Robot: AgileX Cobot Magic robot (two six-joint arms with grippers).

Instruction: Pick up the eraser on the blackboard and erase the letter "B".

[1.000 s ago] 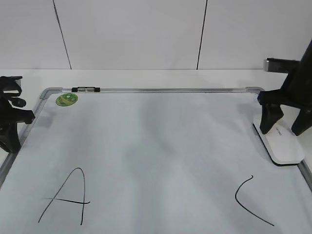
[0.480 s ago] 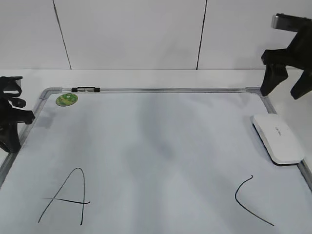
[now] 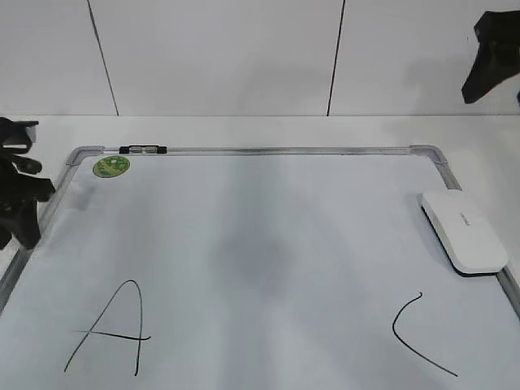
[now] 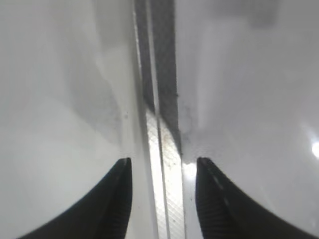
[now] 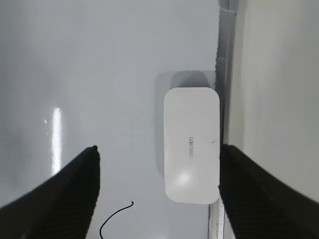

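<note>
The white eraser (image 3: 463, 231) lies flat on the blackboard (image 3: 260, 211) against its right frame, and nothing holds it. In the right wrist view the eraser (image 5: 192, 144) shows from above with grey lettering. My right gripper (image 3: 497, 65) hangs high above the board's far right corner, open and empty (image 5: 159, 148). No letter "B" shows; the board between the black "A" (image 3: 110, 329) and the black "C" (image 3: 418, 333) is bare with a faint grey shade. My left gripper (image 3: 15, 236) is open at the board's left edge, its jaws astride the metal frame (image 4: 163, 162).
A thin black-and-silver marker (image 3: 143, 149) lies on the far frame rail, next to a round green sticker (image 3: 111, 166). The top of the "C" (image 5: 114, 221) shows in the right wrist view. A white table surrounds the board, with a white panelled wall behind.
My right gripper has let go of the eraser and risen up and to the right. The eraser stays by the right frame. The left gripper has shifted slightly.
</note>
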